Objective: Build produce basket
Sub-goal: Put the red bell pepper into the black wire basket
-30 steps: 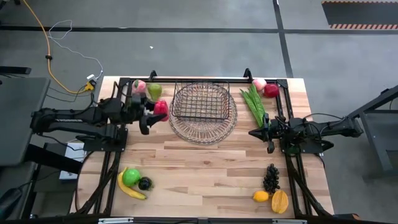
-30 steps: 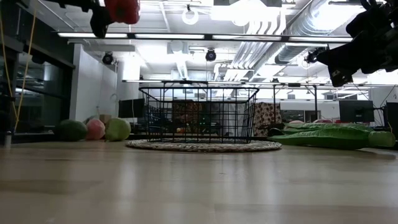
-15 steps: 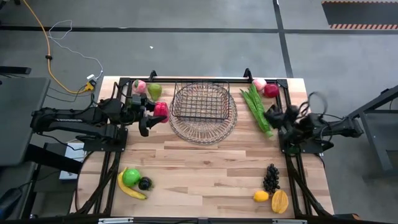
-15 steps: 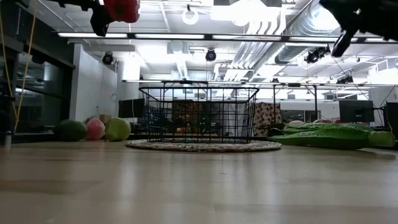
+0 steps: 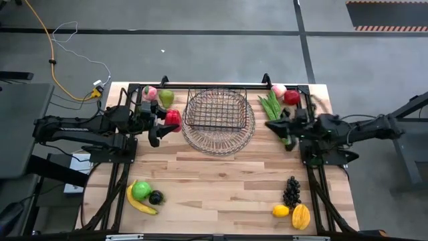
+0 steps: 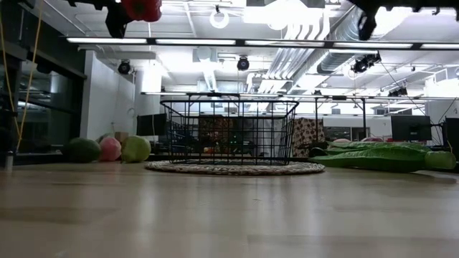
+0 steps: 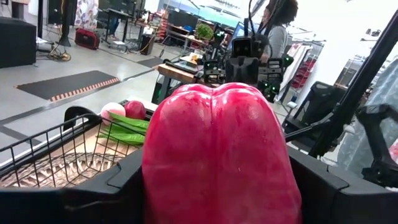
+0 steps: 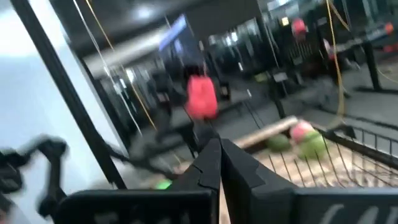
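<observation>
Pale wood table (image 5: 221,187): my left gripper (image 5: 162,125) clamps glossy red bell pepper (image 5: 173,118), 9 o'clock of dark wire basket (image 5: 215,109); right gripper (image 5: 278,126) closed, empty.

Count from the high view, present state:

- Baskets: 1, dark wire basket (image 5: 215,109), standing on 1 round woven mat (image 5: 219,137).
- Far left: 1 pink peach (image 5: 150,92), 1 green pear (image 5: 166,98).
- 1 red bell pepper (image 5: 173,118) in the left gripper (image 5: 162,120).
- Far right: 1 leafy bunch (image 5: 272,110), 1 pink peach (image 5: 279,90), 1 red fruit (image 5: 291,97).
- Near left: 1 banana (image 5: 139,201), 1 green fruit (image 5: 141,190), 1 dark plum (image 5: 156,197).
- Near right: 1 grape bunch (image 5: 291,191), 1 lemon (image 5: 281,211), 1 mango (image 5: 301,216).
</observation>
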`<state>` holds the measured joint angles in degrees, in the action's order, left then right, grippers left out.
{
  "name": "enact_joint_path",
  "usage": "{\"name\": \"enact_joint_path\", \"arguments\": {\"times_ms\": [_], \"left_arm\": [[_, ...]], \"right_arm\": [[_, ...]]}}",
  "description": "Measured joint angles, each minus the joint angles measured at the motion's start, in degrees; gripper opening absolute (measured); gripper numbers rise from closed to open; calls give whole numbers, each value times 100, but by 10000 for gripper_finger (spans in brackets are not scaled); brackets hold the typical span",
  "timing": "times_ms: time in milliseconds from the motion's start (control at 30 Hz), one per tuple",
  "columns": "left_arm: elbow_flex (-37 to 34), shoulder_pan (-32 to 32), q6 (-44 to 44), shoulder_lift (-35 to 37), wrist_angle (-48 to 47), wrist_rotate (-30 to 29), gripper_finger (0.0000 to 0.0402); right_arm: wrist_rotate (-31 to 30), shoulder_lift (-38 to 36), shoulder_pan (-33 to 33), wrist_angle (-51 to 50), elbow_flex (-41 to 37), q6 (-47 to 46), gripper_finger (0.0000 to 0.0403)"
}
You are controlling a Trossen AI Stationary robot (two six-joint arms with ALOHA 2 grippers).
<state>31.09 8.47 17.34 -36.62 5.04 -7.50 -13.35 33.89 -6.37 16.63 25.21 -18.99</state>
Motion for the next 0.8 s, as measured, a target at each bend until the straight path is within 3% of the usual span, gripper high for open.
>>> {"name": "enact_joint_path", "arguments": {"times_ms": [233,500,633,800], "left_arm": [[0,0,-11,0,-2,113,254],[0,0,-257,0,-2,121,255],[0,0,-263,0,-3,133,255],[0,0,-345,0,-4,142,255]], "right_arm": [[-189,1293,2,-924,1082,269,0],[-274,2017,2,-1558,1952,334,15],[-261,2180,2,-2124,2303,-13,75],[-244,2249,-2,-2150,2441,-21,184]]}}
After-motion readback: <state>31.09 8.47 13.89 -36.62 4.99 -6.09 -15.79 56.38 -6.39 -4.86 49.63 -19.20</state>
